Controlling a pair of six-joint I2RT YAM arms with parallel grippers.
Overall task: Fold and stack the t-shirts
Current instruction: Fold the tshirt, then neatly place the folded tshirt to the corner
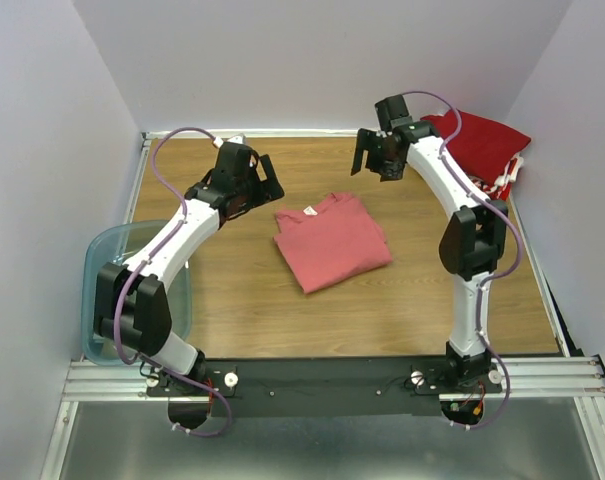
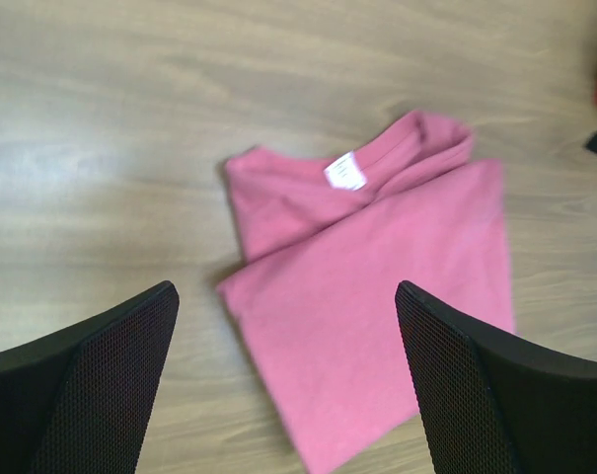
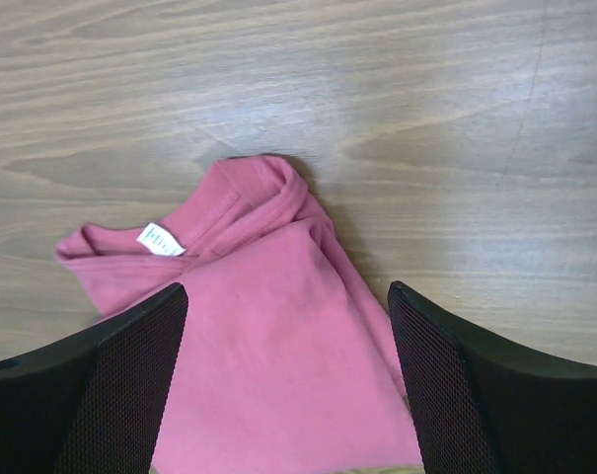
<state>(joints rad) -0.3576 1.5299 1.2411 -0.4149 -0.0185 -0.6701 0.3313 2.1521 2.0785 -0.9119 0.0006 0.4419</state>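
T-shirts: the salmon-pink t-shirt lies folded mid-worktop, collar toward the far edge, and a red heap sits in the far right corner. The left hand and right hand hover spread and empty on either side of the pink one. We fear a reach for the heap could brush the fold open or pinch two shirts together. We count one pink shirt, one red heap of uncertain number, two hands and one bin.

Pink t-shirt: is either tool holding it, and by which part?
Nothing is held. The left tool and right tool both hang open above the folded pink t-shirt, which lies free on the table.
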